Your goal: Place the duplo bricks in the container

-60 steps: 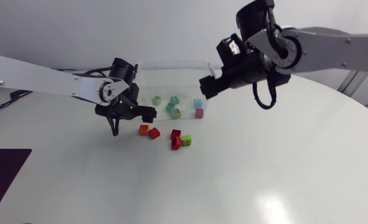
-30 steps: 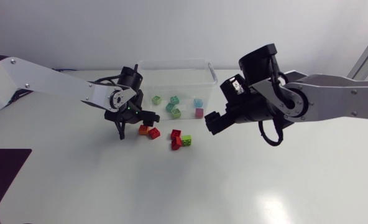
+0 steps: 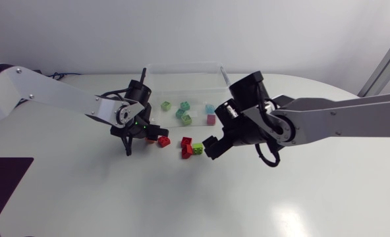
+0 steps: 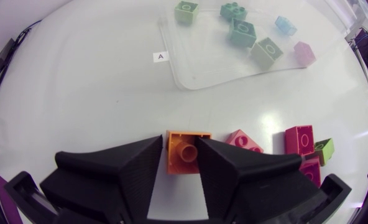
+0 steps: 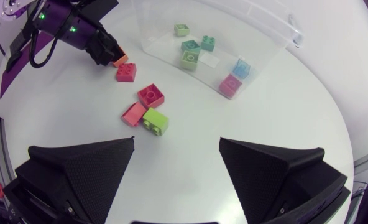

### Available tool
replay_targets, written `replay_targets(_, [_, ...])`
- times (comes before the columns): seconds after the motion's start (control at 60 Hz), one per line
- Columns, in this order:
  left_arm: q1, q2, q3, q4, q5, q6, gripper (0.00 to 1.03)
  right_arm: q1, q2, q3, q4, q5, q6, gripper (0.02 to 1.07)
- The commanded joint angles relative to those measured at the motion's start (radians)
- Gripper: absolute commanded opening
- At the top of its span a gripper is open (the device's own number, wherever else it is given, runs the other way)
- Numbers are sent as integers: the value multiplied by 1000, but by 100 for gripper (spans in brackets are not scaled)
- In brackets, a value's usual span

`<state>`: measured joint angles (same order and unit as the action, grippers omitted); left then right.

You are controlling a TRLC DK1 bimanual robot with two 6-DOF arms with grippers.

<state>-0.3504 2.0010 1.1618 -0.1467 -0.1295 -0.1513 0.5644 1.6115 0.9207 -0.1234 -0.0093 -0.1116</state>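
Note:
An orange brick (image 4: pixel 185 155) lies on the white table with my left gripper (image 4: pixel 179 146) shut on it, one finger against each side. From above, the left gripper (image 3: pixel 145 135) covers most of that brick. A red brick (image 3: pixel 163 141) lies just beside it. Further right sits a cluster: a red brick (image 5: pixel 151 95), a pink one (image 5: pixel 133 114) and a lime green one (image 5: pixel 155 121). My right gripper (image 5: pixel 176 146) hangs open just short of this cluster, nothing between its fingers. The clear container (image 3: pixel 218 72) behind holds several pastel bricks (image 3: pixel 184 112).
The right arm (image 3: pixel 313 122) stretches across the table from the right, its gripper (image 3: pixel 211 146) close to the lime brick (image 3: pixel 197 148). A small label (image 4: pixel 160 56) lies just left of the container's rim (image 4: pixel 171 68). A dark purple patch (image 3: pixel 4 181) marks the table's left edge.
The left gripper dropped onto the orange brick and closed its fingers around it. The right arm swung down and leftward from beside the container to the brick cluster.

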Motion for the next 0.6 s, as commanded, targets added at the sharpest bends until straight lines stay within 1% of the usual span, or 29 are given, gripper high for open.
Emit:
replay_targets(0.0, [-4,21,-48,-11,-4,-16,32,20,33,-2,19,17,6,101])
replay_targets(0.1, [-5,-27,-80,-5,-4,-16,30,23,53,20,19,19,7,101])
replay_targets(0.2, [-12,-128,-128,-5,-4,-13,30,23,79,47,19,31,15,101])
replay_targets(0.267, [-10,-228,-155,-14,-4,-8,30,25,100,64,19,32,15,101])
replay_targets(0.333, [-10,-357,-157,-56,-4,1,30,31,134,89,19,35,15,101])
replay_targets(0.467, [-12,-522,-85,-133,-2,21,31,49,162,118,19,42,20,101])
replay_targets(0.583, [-27,-562,52,-154,-9,25,33,63,157,121,18,42,29,101])
